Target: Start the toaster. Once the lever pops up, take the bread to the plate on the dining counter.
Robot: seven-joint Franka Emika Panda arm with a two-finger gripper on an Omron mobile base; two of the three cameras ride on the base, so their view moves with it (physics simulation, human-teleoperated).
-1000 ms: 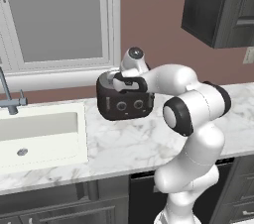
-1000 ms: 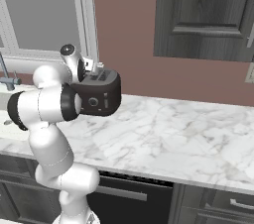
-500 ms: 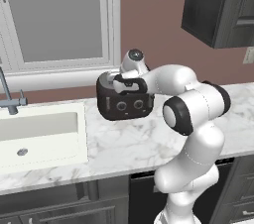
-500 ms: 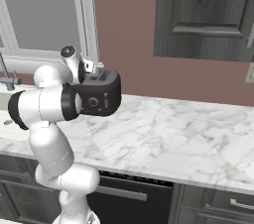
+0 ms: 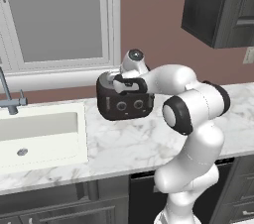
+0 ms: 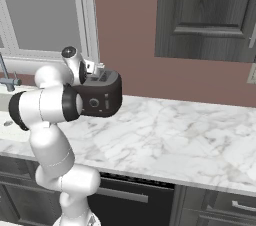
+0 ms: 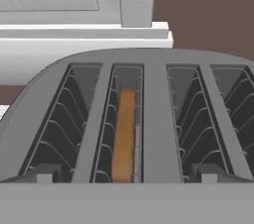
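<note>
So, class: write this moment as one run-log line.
phase: above toaster | tool: open, holding nothing | bread: in second slot from left, hand view | toaster on marble worktop

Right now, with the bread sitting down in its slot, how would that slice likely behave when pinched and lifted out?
The bread is a thin slice standing on edge, so probably light and fairly stiff, though a hard pinch might crumble it. It sits in the second slot from the left of the toaster, between wire guides, so it may snag unless lifted straight. The open tool straddles that slot.
</note>
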